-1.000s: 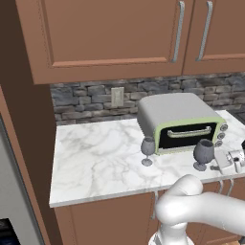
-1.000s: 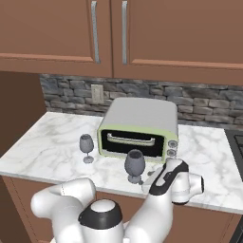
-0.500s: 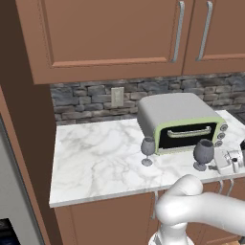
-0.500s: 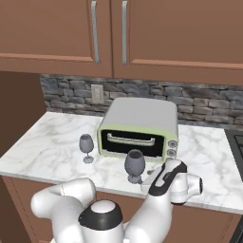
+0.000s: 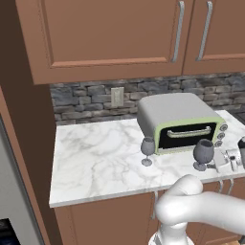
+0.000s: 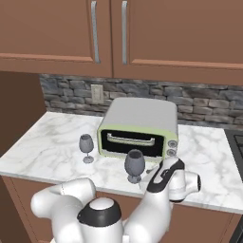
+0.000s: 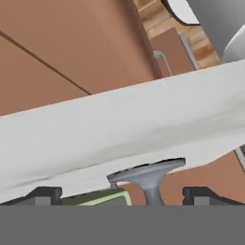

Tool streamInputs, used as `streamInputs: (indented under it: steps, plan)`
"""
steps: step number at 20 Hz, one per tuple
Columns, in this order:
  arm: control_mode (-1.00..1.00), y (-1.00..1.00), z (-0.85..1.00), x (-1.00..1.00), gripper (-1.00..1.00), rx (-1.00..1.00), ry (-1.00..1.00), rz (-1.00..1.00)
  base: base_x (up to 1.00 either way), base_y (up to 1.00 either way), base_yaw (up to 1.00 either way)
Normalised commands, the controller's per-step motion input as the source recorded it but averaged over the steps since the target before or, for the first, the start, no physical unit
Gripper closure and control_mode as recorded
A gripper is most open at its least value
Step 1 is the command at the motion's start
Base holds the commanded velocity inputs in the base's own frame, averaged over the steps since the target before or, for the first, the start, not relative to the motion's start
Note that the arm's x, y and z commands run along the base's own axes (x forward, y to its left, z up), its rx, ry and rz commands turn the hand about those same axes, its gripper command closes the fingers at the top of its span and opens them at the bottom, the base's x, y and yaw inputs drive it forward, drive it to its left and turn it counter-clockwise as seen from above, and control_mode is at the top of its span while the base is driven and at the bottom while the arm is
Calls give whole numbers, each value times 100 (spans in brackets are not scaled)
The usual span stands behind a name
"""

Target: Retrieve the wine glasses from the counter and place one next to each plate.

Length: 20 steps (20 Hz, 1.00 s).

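Observation:
Two wine glasses stand on the counter (image 5: 95, 158) in front of a toaster oven: one to the left (image 5: 148, 150) (image 6: 86, 147), one nearer the front edge (image 5: 203, 153) (image 6: 135, 165). My gripper (image 5: 227, 161) (image 6: 153, 179) hangs level with the counter, just right of the nearer glass, and is open. The hand view is rolled upside down. In it that glass's foot (image 7: 148, 173) and stem rise between my two fingertips (image 7: 43, 195), untouched, a little off centre. The gripper (image 7: 124, 196) holds nothing. The plates are out of view.
A grey toaster oven with a green front (image 5: 179, 122) (image 6: 140, 126) stands right behind the glasses. A stone backsplash (image 5: 86, 100) and wooden wall cabinets (image 5: 110, 33) close off the back. Brown cabinet fronts (image 7: 57, 52) sit under the counter edge.
My hand has crept slightly closer to the nearer glass. Both glasses stand where they were.

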Motion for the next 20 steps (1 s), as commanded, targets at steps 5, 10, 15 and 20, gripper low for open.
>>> streamInputs:
  steps: [5, 10, 15, 20]
  plan:
    - [-100, 17, -15, 0, -100, 5, 11, 0, 0, 0, 0]
    - [-100, 36, -29, 0, -100, 4, 5, 0, 0, 0, 0]
    - [-100, 35, -24, -9, -100, 1, -2, 0, 0, 0, 0]
    - [-100, 28, -15, -22, -100, 0, -7, 0, 0, 0, 0]
